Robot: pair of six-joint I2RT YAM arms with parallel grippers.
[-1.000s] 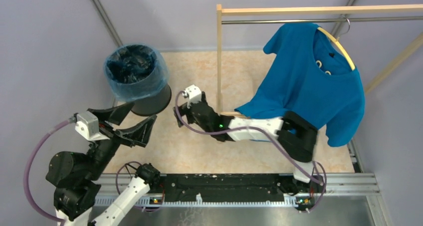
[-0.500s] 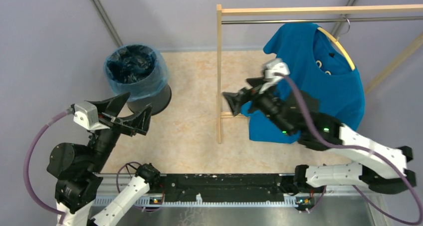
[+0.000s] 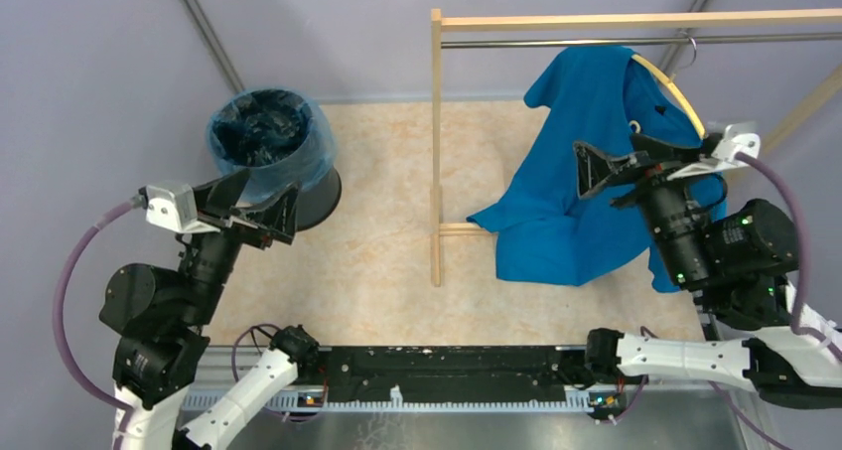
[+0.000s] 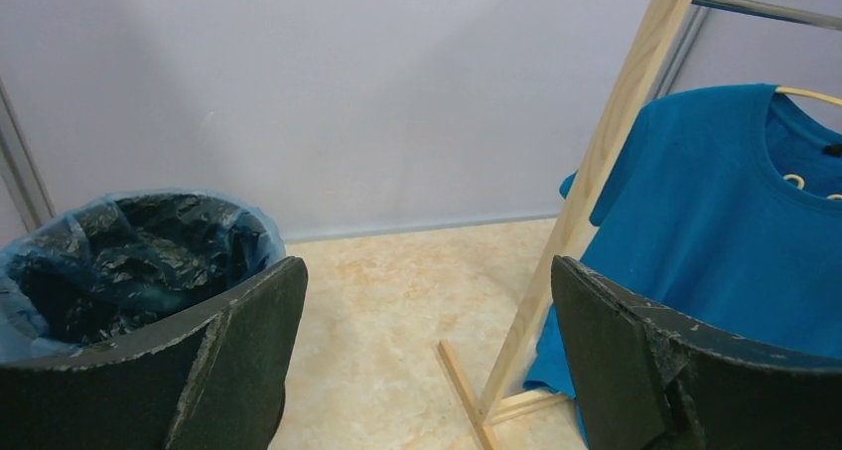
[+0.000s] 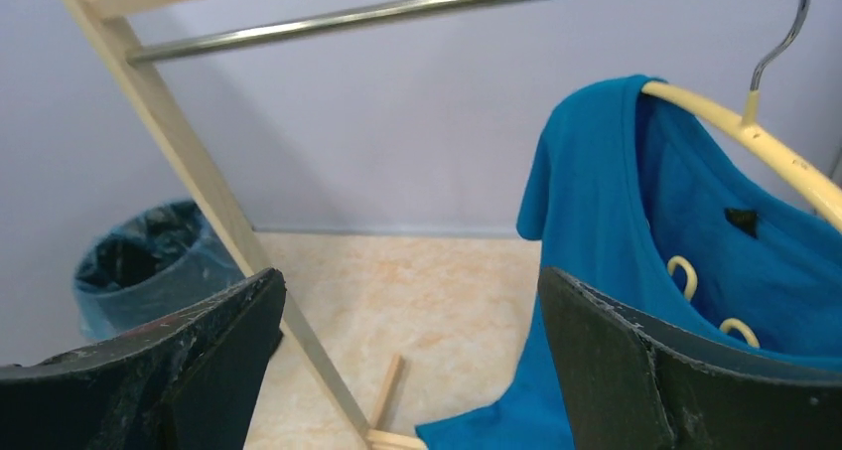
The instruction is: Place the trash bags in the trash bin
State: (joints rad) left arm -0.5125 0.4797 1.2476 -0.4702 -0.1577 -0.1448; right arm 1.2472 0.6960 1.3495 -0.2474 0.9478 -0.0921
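The black trash bin [image 3: 310, 200] stands at the back left of the floor. The translucent light-blue trash bag [image 3: 320, 160] lines it and is folded down over its rim; it also shows in the left wrist view [image 4: 260, 233] and the right wrist view [image 5: 204, 259]. My left gripper [image 3: 256, 207] is open and empty, just in front of the bin and to its near side [image 4: 427, 361]. My right gripper [image 3: 635, 167] is open and empty, raised in front of the blue T-shirt, far from the bin [image 5: 407, 361].
A wooden clothes rack [image 3: 435, 142] with a metal rail [image 5: 397, 11] stands mid-floor. An opaque blue T-shirt [image 3: 586, 212] hangs on a yellow hanger [image 3: 677, 90] at the right. Grey walls enclose the beige floor [image 3: 377, 261].
My right arm has swung from beside the bin across to the right and up in front of the T-shirt. My left gripper has drawn up slightly, staying open.
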